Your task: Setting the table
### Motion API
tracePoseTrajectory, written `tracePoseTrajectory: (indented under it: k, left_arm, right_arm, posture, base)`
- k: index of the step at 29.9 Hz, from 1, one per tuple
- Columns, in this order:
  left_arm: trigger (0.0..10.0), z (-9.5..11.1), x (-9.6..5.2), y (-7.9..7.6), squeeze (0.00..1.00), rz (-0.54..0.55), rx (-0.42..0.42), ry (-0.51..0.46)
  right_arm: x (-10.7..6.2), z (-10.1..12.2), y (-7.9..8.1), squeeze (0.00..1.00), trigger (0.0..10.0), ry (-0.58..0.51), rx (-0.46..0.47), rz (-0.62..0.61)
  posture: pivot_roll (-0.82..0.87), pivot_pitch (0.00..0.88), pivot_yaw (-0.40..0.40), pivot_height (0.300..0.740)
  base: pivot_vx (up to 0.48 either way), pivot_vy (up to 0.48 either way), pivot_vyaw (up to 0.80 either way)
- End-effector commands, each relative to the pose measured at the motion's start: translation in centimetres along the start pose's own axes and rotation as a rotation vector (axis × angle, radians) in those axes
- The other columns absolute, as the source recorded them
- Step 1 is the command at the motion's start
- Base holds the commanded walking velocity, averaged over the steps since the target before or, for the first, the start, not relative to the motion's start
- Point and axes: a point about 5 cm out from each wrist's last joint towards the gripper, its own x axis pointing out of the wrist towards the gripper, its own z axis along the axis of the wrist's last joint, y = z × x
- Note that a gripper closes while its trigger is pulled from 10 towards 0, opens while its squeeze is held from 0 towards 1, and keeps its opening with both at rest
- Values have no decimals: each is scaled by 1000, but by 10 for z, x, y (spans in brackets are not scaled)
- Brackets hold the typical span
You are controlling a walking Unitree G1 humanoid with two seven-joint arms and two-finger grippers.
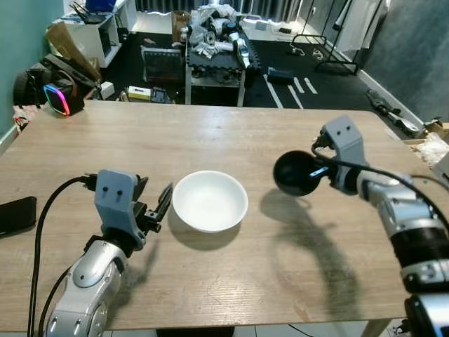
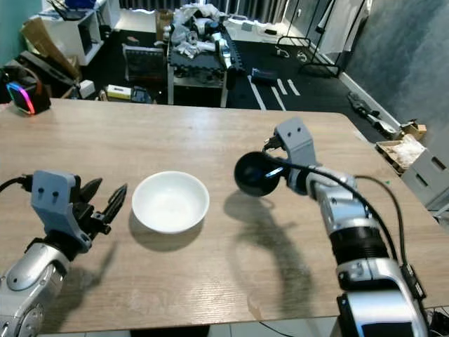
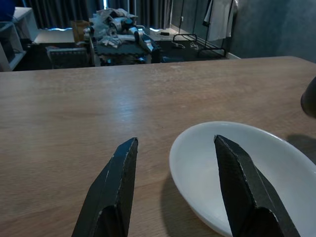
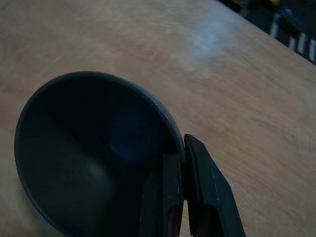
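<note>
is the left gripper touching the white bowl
Apart. In the right eye view, bare table shows between the left gripper and the white bowl; its open fingers stop short of the rim.

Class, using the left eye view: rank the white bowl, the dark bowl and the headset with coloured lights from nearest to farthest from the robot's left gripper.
1. White bowl: just beside the left gripper, toward the table's middle.
2. Dark bowl: further right, held off the table by the right gripper.
3. Headset: at the table's far left corner.
</note>
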Motion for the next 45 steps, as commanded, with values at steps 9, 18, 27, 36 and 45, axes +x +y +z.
tracePoseTrajectory:
  k: [9, 18, 27, 36, 45]
  left_arm:
    - [10000, -2, -6, -1, 0, 8, -1, 25]
    - [10000, 1, -5, -3, 0, 3, -5, 16]
    - [10000, 5, -6, -11, 0, -82, -24, 32]
    - [10000, 17, -44, 2, 0, -450, 252, 271]
    - [10000, 37, -63, 13, 0, -547, 332, 318]
  right_arm:
    - [1, 16, -2, 0, 10000, 34, -74, 288]
    - [5, 23, -8, 0, 10000, 70, -137, 289]
    - [11, 8, 0, 0, 10000, 143, -216, 332]
    - [13, 13, 1, 0, 10000, 136, -220, 337]
    - [17, 11, 10, 0, 10000, 154, -248, 399]
  posture:
    - [-11, 12, -37, 740]
    - [-4, 17, -44, 740]
    - [-2, 20, -43, 740]
    - [6, 23, -34, 740]
    - [29, 24, -39, 740]
  base:
    - [0, 0, 0]
    - [0, 0, 0]
    - [0, 0, 0]
    - [0, 0, 0]
    - [0, 0, 0]
